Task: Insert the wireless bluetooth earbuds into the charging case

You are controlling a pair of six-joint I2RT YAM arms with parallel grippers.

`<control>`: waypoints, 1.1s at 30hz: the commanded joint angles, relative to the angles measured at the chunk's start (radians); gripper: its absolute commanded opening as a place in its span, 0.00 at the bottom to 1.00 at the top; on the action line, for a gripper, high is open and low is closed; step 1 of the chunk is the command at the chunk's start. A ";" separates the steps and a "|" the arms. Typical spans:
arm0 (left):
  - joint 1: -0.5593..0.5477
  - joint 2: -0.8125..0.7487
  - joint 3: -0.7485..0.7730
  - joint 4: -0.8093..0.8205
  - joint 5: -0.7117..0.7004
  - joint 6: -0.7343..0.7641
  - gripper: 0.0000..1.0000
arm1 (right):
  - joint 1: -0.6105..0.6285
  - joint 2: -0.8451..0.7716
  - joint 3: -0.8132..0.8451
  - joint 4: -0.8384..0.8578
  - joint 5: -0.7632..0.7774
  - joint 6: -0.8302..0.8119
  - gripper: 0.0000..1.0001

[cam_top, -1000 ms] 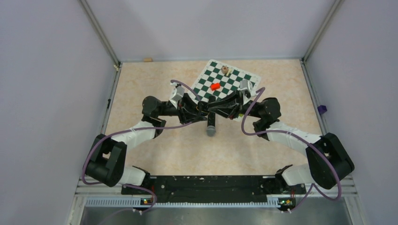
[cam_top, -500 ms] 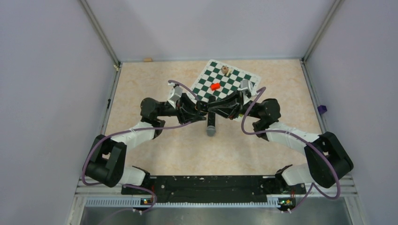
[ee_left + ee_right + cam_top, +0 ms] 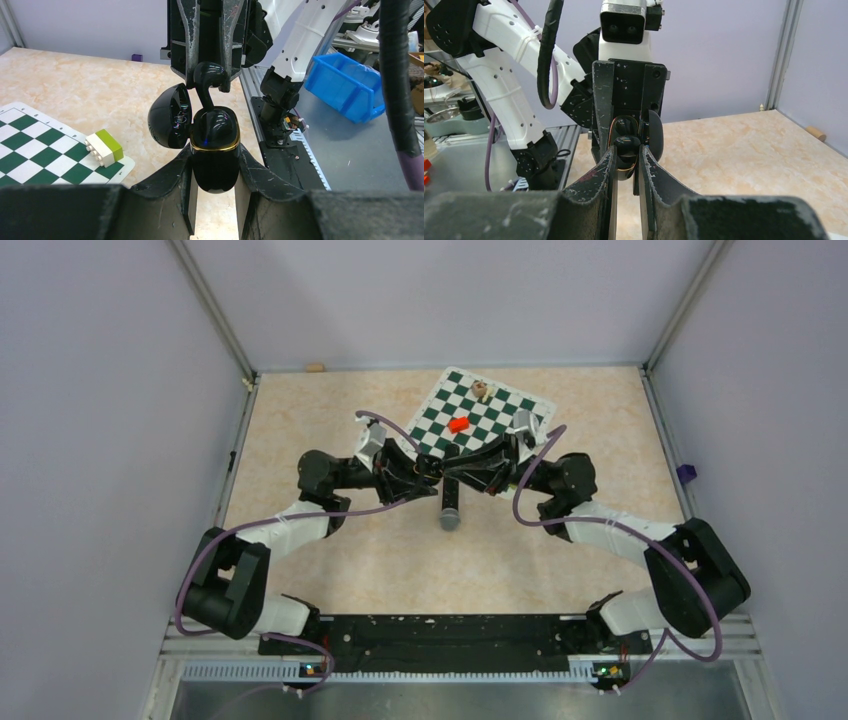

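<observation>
L tool [image 3: 215, 172]: 1 case [image 3: 216, 145], R tool [image 3: 626, 154]: 1 bud [image 3: 203, 90].

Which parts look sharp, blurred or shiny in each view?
Left wrist: charging case sharp, its open lid glossy with soft reflections, bottom foreground blurred. Right wrist: bottom foreground blurred too, black earbud hard to separate from the case. Top external: even light, no harsh shadows.
</observation>
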 commanded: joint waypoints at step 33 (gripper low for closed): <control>0.012 -0.053 0.001 0.070 -0.019 0.009 0.00 | 0.038 0.026 0.014 -0.047 -0.033 -0.059 0.02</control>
